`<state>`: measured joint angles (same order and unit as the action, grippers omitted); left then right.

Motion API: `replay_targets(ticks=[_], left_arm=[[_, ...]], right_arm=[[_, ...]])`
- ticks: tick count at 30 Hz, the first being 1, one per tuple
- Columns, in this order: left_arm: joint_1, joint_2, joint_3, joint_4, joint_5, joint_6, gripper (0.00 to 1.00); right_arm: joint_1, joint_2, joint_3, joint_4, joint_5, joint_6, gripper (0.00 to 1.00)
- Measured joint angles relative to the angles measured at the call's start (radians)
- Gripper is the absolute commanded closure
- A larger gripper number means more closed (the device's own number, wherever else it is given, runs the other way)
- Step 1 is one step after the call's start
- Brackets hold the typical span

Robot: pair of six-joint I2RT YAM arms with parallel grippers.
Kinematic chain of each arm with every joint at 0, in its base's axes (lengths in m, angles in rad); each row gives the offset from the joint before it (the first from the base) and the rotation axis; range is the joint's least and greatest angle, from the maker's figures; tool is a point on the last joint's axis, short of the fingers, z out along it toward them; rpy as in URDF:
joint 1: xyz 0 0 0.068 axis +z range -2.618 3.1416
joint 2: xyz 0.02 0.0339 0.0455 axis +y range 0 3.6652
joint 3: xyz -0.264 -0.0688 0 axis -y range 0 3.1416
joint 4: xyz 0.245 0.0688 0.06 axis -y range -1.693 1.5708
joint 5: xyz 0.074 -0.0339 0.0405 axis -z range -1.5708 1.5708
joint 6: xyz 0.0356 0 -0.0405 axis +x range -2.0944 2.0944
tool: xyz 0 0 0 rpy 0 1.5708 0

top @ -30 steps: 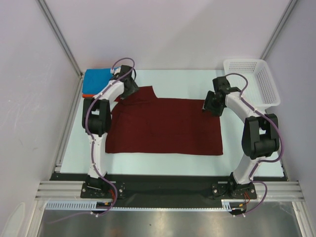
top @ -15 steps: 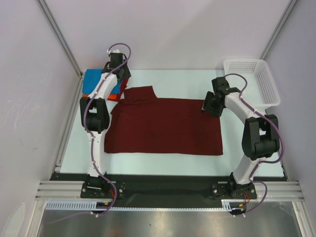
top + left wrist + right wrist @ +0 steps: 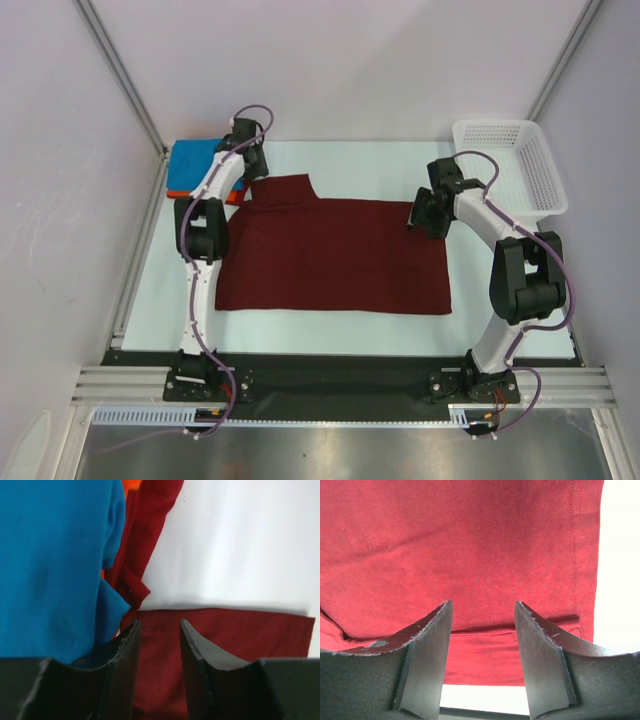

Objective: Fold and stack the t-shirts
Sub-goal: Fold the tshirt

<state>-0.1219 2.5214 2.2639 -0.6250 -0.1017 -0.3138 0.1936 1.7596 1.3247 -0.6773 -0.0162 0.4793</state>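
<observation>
The left gripper [image 3: 160, 625] stood narrowly open over the far left corner of the maroon shirt [image 3: 335, 260], spread flat beside the blue shirt [image 3: 193, 160]; the right gripper [image 3: 482, 607] gaped wide above its far right edge; the fold seemingly needed both to pinch cloth.

Maroon t-shirt [image 3: 335, 255] lies spread flat; blue t-shirt [image 3: 195, 160] sits folded on orange-red t-shirt [image 3: 177, 192], far left.

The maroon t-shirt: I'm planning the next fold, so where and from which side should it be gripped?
Pinch its far edge near both corners, coming down from above: the maroon t-shirt lies flat, so only edges give cloth to catch. The left gripper and right gripper hang there.
</observation>
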Motion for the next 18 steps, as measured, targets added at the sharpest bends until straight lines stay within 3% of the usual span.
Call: replay_targets(ticks=[9,18], left_arm=[[0.007,0.024,0.037,-0.073,-0.001,-0.061,0.59],[0.003,0.014,-0.014,-0.048,-0.041,-0.089,0.43]], right_arm=[[0.001,0.0,-0.01,0.01,0.0,0.0,0.42],[0.002,0.0,-0.042,0.019,-0.014,0.006,0.42]])
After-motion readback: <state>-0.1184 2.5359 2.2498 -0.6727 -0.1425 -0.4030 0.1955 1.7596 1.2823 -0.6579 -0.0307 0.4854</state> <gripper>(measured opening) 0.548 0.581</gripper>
